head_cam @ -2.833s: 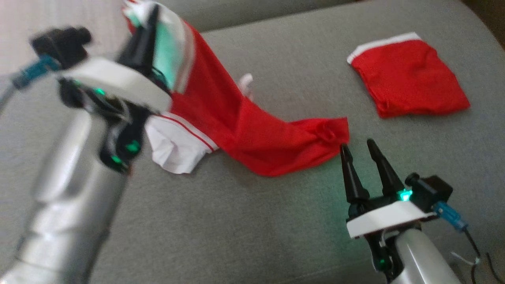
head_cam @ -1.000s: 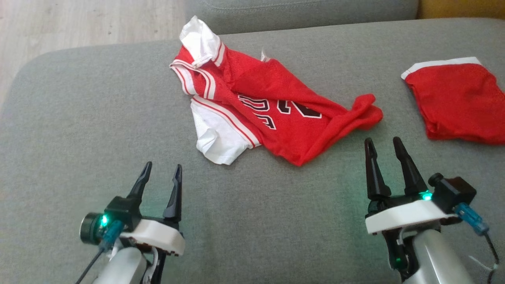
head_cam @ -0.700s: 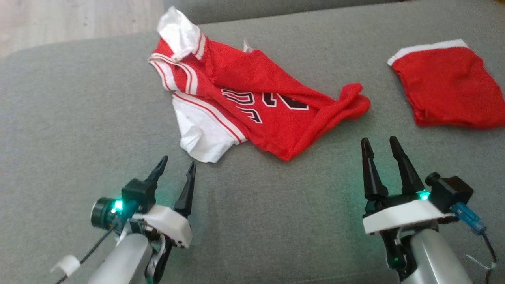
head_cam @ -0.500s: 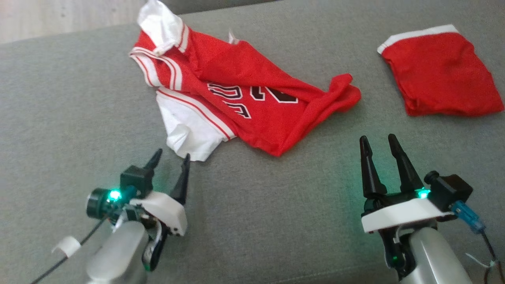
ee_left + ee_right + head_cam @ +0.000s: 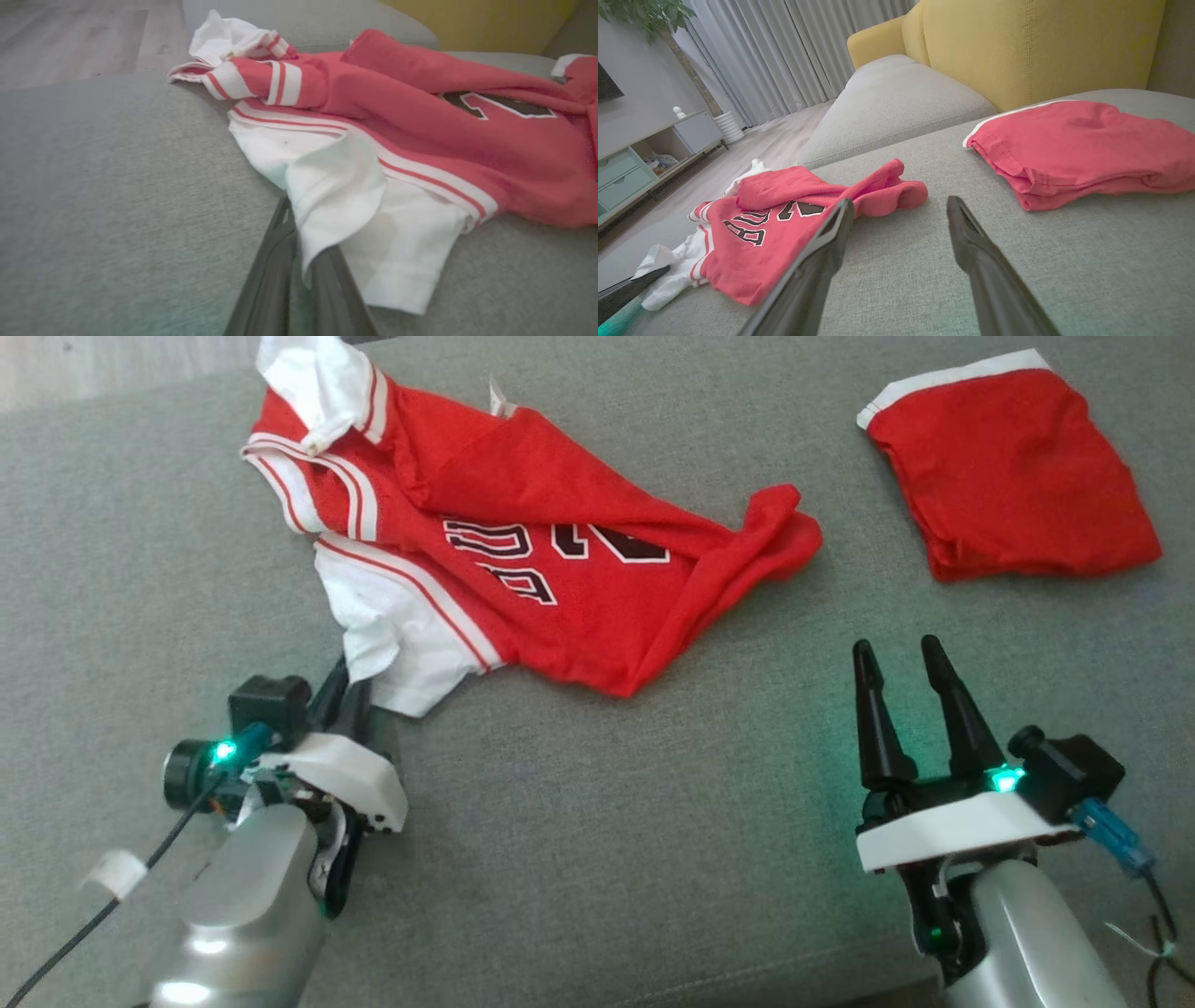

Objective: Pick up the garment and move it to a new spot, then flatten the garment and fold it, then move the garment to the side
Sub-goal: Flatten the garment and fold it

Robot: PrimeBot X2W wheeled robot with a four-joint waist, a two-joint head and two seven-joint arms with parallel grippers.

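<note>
Head view: the garment [image 5: 523, 551] lies crumpled on the grey sofa [image 5: 607, 821]. The left gripper [image 5: 350, 686] pinches its white sleeve at 7 o'clock.
Left wrist view: the fingers [image 5: 268, 280] are closed on the white hem.
Right wrist view: the right gripper [image 5: 901, 207] gapes empty, with the garment on the left and a folded red cloth [image 5: 1087, 144] at 1 o'clock.

Lettering on the jersey
Black, white-edged characters [image 5: 509, 555] cross the red garment [image 5: 579, 625], creased and turned sideways; unreadable.

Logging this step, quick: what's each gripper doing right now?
Left gripper: closed on the white edge of the jersey.
Right gripper: open, holding nothing.
</note>
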